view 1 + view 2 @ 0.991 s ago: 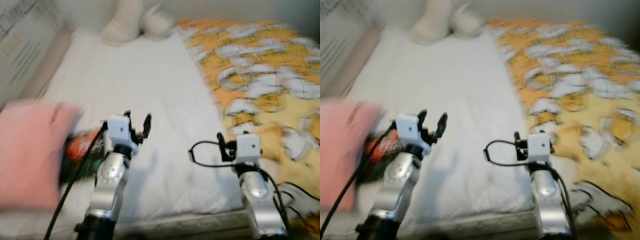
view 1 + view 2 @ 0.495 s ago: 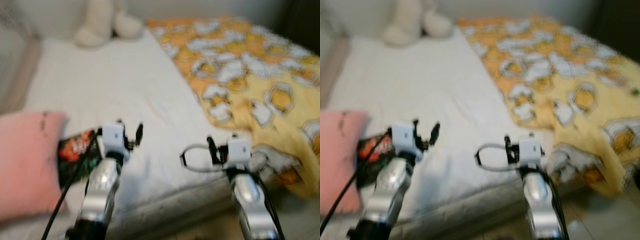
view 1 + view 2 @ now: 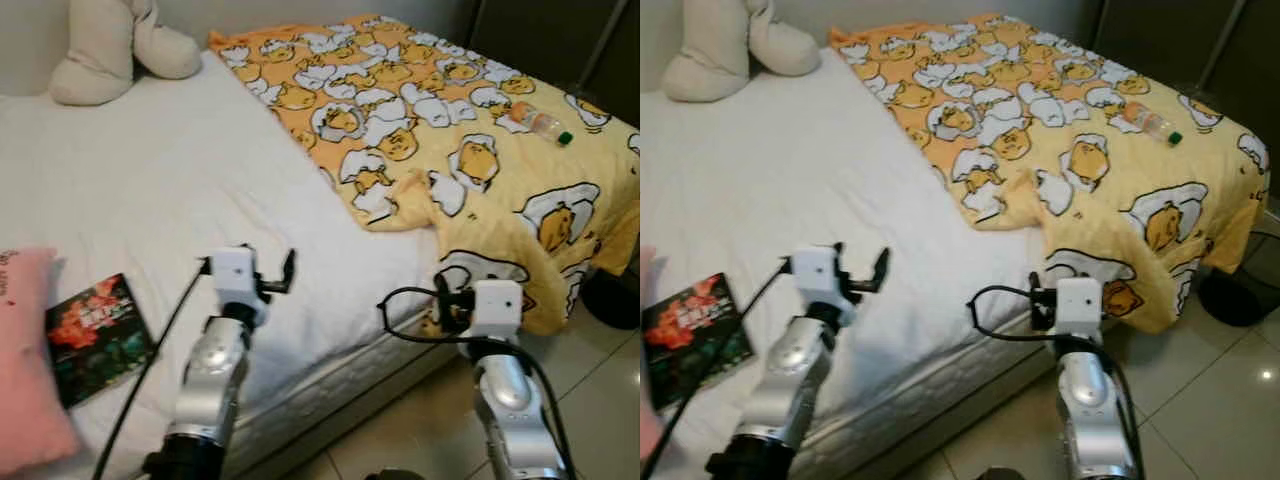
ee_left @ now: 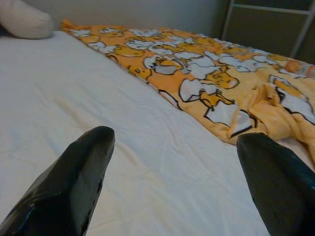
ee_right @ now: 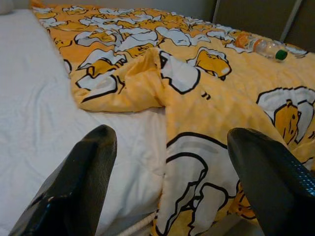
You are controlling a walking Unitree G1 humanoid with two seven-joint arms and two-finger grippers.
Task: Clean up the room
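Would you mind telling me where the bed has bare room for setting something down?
The white sheet is free between the plush toy, the book and the yellow blanket. It is crowded by the pink pillow; a bottle lies on the blanket.

A bed with a blanket across its 2 o'clock side, a bottle on it. Stuffed toy at 11 o'clock; book beside a pillow at 8 o'clock.

A bed with a white sheet filled most of the room; a pale wall rose behind it; glossy beige floor tiles lay beside it; a dark wardrobe stood beyond.
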